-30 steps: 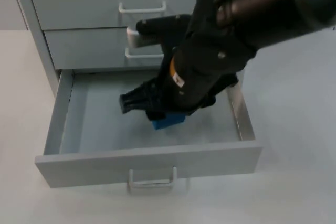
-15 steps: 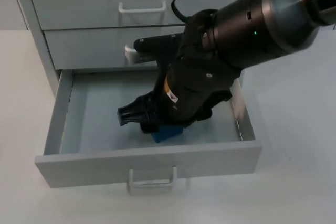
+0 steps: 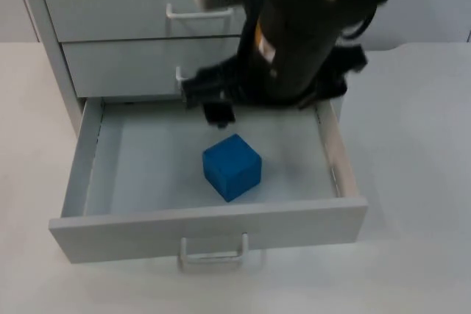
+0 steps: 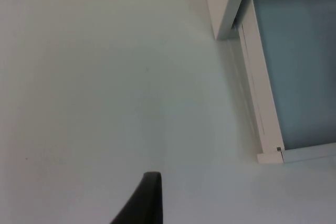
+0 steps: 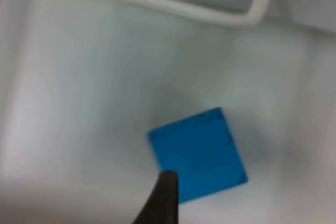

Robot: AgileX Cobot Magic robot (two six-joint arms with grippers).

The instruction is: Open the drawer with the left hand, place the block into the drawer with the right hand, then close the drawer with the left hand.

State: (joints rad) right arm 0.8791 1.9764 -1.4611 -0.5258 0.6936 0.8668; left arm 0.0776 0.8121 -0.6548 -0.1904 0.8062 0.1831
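The right gripper (image 3: 213,104) has lifted away from the blue block (image 3: 232,166), which is now sitting free on the floor of the open drawer (image 3: 221,226). Its jaws are spread, hovering above the drawer's back edge. The left gripper (image 4: 148,203) is waiting over the table (image 4: 105,77) beside the drawer; its jaw state cannot be told.

We see soft, even, fairly bright light with no glare. The right arm (image 3: 309,27) is smeared by motion in the top view. The blue block (image 3: 232,167) casts only a faint shadow on the drawer (image 3: 147,159) floor. In the right wrist view the block's edges and the white handle (image 5: 184,3) look hazy.
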